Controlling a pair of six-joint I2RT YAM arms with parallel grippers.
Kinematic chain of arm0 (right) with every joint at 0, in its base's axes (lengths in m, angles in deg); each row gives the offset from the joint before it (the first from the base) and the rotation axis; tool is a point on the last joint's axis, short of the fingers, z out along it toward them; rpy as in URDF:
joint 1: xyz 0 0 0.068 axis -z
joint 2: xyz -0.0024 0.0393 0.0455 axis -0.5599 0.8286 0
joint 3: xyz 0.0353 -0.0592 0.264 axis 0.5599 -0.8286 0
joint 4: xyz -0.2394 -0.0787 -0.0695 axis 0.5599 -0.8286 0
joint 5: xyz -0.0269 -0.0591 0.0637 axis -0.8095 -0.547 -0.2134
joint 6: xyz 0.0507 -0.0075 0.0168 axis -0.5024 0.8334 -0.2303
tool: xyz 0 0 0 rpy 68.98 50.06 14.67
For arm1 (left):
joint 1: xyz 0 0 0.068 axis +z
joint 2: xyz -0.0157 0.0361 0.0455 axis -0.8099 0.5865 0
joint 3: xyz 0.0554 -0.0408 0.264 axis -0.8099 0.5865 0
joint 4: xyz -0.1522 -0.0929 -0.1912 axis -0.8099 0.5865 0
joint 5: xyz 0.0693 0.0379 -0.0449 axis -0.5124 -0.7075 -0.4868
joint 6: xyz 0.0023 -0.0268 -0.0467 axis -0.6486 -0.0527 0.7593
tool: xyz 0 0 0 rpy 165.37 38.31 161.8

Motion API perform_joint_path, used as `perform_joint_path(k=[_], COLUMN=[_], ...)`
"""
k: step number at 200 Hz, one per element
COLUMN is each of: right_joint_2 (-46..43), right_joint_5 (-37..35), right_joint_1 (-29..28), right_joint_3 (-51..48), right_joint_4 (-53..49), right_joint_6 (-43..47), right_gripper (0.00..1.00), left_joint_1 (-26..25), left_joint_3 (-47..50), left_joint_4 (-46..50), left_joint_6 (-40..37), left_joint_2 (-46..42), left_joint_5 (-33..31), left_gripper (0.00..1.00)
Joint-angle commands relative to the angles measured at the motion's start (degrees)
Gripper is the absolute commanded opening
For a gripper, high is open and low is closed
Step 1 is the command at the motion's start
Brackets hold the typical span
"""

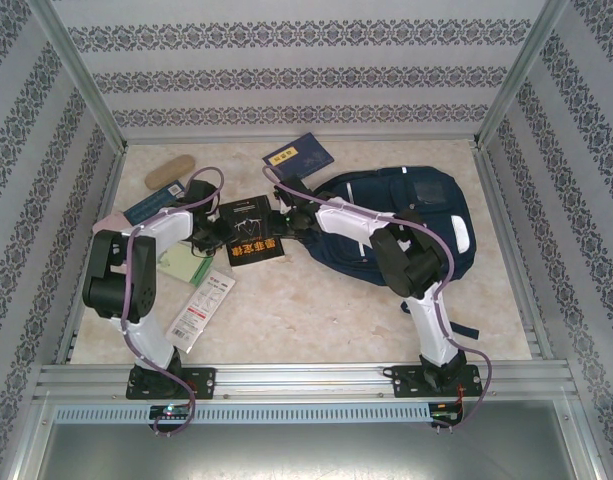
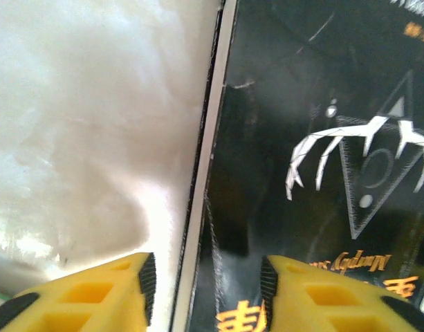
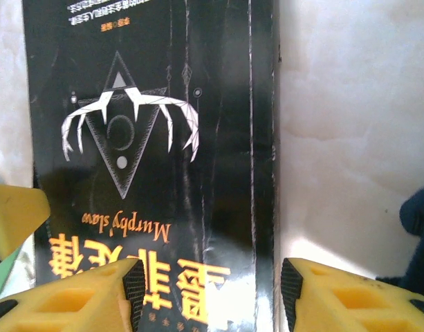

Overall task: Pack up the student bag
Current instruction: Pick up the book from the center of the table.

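Book outside student bag

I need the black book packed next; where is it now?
In the top view the black book lies left of centre, just left of the student bag and beyond the white packet.

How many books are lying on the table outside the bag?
3. A black book in the middle, a dark blue book at the back, a lighter blue book at the left. A half-covered green pad might be a fourth.
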Motion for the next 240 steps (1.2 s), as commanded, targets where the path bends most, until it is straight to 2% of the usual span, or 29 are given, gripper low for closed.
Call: perform_joint_path(k=[1, 39, 84, 133, 158, 188, 195, 210, 221, 240], right_joint_2=[2.4, 5.1, 3.7, -3.3, -4.2, -1.5, -1.1, -0.3, -0.3, -0.8], right_joint_5=[-1.3, 3.5, 18.8, 28.9, 30.5, 28.0, 27.1, 25.6, 24.7, 23.9], right_joint_1=[-0.3, -1.1, -1.7, -0.9, -0.7, -0.6, -0.6, -0.4, -0.2, 0.3], right_joint_3=[2.1, 3.7, 3.8, -2.7, -4.2, -4.0, -4.0, -4.1, -4.3, -4.2], right_joint_4=[-2.5, -2.2, 6.0, 21.9, 22.6, 18.0, 17.6, 16.8, 16.5, 15.8], right_joint_6=[2.6, 2.3, -2.7, -12.0, -12.4, -10.4, -10.2, -9.9, -10.0, -9.6], right_gripper=[0.58, 0.58, 0.55, 0.47, 0.47, 0.44, 0.38, 0.36, 0.29, 0.1], left_joint_1=[0.2, 0.2, -0.1, -0.1, -0.1, -0.1, -0.1, -0.1, -0.1, -0.1], left_joint_3=[0.4, 1.3, 1.7, 1.4, 0.7, 0.5, 0.5, 0.3, 0.2, -0.2], left_joint_4=[0.0, -0.7, -1.7, -1.0, -0.4, -0.2, -0.2, -0.1, 0.3, 1.0], left_joint_6=[-1.8, -1.7, -1.3, -2.4, -3.1, -3.6, -3.6, -3.7, -3.9, -4.2], left_joint_2=[2.3, 3.4, 4.2, 4.1, 4.2, 4.2, 4.1, 3.9, 3.7, 2.7], left_joint_5=[1.6, 2.9, 4.3, 4.2, 3.9, 4.3, 4.4, 4.6, 4.6, 4.8], left_gripper=[0.4, 0.28, 0.27, 0.26, 0.27, 0.26, 0.27, 0.27, 0.27, 0.3])
